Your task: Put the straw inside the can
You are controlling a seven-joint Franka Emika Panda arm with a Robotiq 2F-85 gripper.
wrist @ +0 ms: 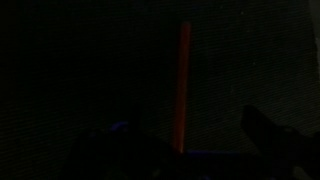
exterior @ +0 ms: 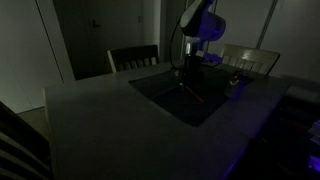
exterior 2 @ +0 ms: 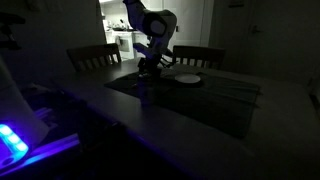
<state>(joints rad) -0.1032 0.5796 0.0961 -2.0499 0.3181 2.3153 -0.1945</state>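
The scene is very dark. The straw [wrist: 184, 85] is a thin reddish-orange stick running straight up the wrist view from between my fingers. In an exterior view it shows faintly as a thin line [exterior: 194, 93] on the dark mat below the gripper. The gripper [wrist: 185, 150] looks open: its right finger stands well apart from the straw, and the left finger is barely visible. It hangs low over the mat in both exterior views [exterior: 188, 66] [exterior 2: 150, 66]. The can [exterior 2: 145, 90] is a small upright cylinder near the gripper, also seen in an exterior view [exterior: 232, 85].
A flat round white plate [exterior 2: 186, 79] lies on the table beside the gripper. A dark mat [exterior: 170, 105] covers the table's middle. Chairs [exterior: 133, 58] [exterior 2: 92, 57] stand at the far edge. A blue light [exterior 2: 12, 140] glows at one table corner.
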